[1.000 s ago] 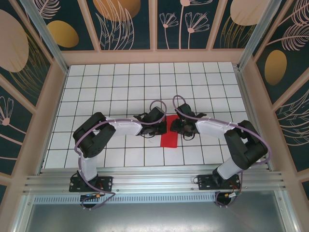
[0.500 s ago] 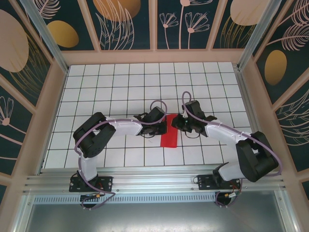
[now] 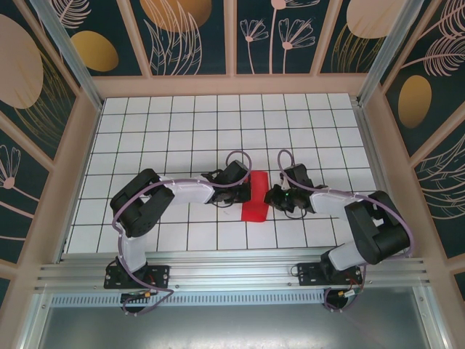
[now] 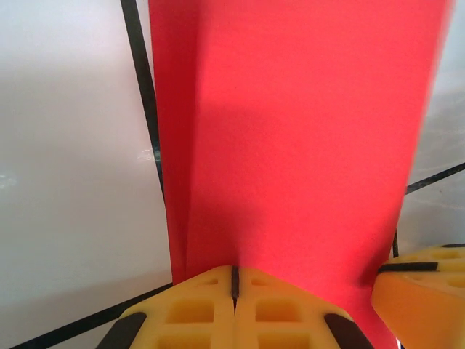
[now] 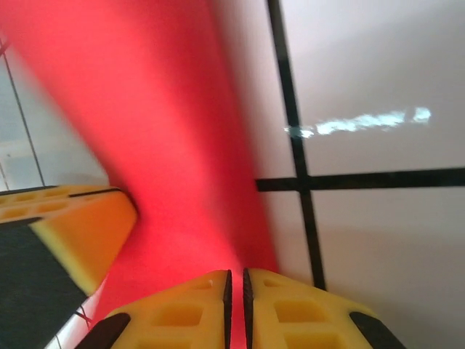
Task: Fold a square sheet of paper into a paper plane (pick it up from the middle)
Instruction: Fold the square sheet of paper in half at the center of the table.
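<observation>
Red paper lies folded in narrow strip on white table, between both arms. Left gripper jaws shut tight, tips at paper edge; cannot tell if paper is pinched. Right gripper jaws nearly shut, red in thin slit, no pinch on other edge. Step looks like making a fold. Next: lift edge gently, lay flat, press crease.

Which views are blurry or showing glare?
Right wrist: blurred, the red paper has soft edges, and there is a bright glare streak on the table. Left wrist: sharper, with a shadow band across the paper and faint glare on the left tile. Top external: crisp and evenly lit.
</observation>
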Robot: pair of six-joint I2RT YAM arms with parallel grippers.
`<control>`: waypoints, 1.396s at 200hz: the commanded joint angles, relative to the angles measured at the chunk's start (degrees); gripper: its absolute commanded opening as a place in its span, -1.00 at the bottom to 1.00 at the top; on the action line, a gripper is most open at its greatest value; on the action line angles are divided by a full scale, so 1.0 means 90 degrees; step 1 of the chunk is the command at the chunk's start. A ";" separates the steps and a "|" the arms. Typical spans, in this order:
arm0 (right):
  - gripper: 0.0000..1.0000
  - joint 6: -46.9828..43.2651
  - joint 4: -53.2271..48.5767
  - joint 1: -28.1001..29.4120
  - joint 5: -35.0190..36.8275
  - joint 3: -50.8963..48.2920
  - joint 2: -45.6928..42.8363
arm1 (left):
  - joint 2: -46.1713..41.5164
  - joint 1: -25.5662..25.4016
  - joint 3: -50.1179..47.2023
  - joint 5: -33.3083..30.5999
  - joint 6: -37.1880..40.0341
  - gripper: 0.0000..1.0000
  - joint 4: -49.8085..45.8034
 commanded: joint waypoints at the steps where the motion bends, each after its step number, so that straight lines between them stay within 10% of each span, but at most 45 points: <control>1: -0.66 -0.0053 0.0107 -0.0081 0.0039 -0.0197 0.0123 | 0.0382 -0.0038 -0.0041 -0.0105 0.0117 -1.00 -0.0531; 279: -0.60 0.0090 -0.0196 0.0362 -0.0860 -0.0373 -0.1111 | 0.0383 -0.0043 -0.0099 -0.0067 0.0158 -1.00 -0.0524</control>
